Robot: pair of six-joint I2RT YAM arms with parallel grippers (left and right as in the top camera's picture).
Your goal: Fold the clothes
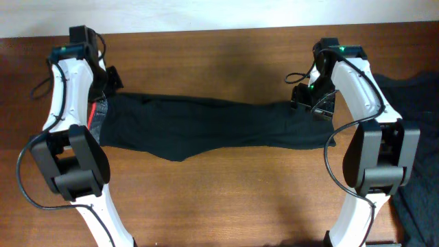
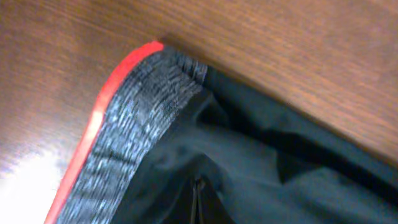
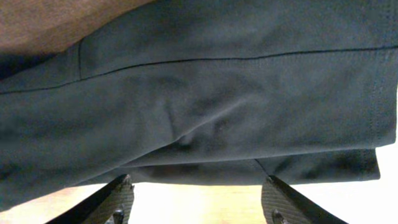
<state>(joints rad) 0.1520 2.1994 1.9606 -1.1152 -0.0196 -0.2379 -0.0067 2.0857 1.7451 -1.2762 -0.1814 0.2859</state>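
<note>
Right gripper (image 3: 198,200) jaws are wide apart over the leg hems; left gripper (image 1: 103,96), shut. Trousers (image 1: 206,127) lie stretched left-to-right across the table (image 1: 206,55). I'd pinch both layers squarely, then carry the hems to the waistband (image 2: 134,118).

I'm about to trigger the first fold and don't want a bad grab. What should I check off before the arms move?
1. Trousers spread lengthwise on the table: ok.
2. Waistband in the left wrist view: ok.
3. Left gripper holding the waistband: no, its fingers are shut beside it.
4. Right gripper open at the leg hem: ok.
5. Dark heap apart from the hem: cannot tell, the right arm hides the gap.
</note>
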